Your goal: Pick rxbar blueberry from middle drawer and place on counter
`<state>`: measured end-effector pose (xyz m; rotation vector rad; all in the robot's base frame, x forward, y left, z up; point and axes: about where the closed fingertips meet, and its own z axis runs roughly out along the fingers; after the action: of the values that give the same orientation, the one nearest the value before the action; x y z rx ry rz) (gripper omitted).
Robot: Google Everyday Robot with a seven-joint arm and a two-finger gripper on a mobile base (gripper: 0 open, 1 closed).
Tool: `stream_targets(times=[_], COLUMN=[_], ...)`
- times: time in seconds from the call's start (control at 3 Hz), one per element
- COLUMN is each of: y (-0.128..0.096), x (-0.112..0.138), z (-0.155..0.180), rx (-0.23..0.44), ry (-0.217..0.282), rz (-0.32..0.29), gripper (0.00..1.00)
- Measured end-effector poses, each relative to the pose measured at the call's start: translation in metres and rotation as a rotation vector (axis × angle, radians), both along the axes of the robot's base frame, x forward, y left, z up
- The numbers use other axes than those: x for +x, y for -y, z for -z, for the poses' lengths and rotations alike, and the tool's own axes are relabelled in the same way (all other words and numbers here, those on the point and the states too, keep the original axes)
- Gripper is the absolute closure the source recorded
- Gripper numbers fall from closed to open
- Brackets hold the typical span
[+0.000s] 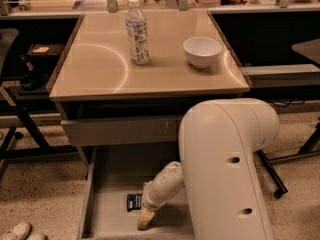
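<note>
Now, fingers: the pale tan tip of the gripper points down at the drawer floor; whether the fingers are apart or together I cannot tell, since they read as a single block from this view.
Gripper place: low inside the drawer, near its front, reaching in from the right under the big white arm.
Bar: the bar lies flat on the grey floor, just beside the gripper on its left and slightly further back; part of it is hidden by the wrist.
Contact: none that I can see; the tip sits next to the wrapper, not over it.
Step in hand: judged as lining up for the grasp, with the bar not yet held.
How to do it well: shift the tip left and back until it is centred over the wrapper, straddle the short side, come down until the floor is nearly met, then close gently; a flat wrapper slips away if pushed sideways.
Lift: rise straight, keeping away from the left wall and the drawer front above.
Desk: the desk carries a bottle and a bowl; the bare front left looks the easiest place to set down.
</note>
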<state>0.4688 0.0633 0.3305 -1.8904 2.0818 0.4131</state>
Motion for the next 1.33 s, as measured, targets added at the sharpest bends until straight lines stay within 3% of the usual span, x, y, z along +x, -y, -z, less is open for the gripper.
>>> stream_targets(times=[0.67, 1.0, 1.33], y=[0.0000, 0.0000, 0.0000], x=[0.0000, 0.0000, -0.0001], z=[0.0000, 0.0000, 0.0000], rx=[0.000, 0.000, 0.000], ry=[0.000, 0.000, 0.000], rz=[0.000, 0.000, 0.000], gripper=[0.87, 1.00, 1.00])
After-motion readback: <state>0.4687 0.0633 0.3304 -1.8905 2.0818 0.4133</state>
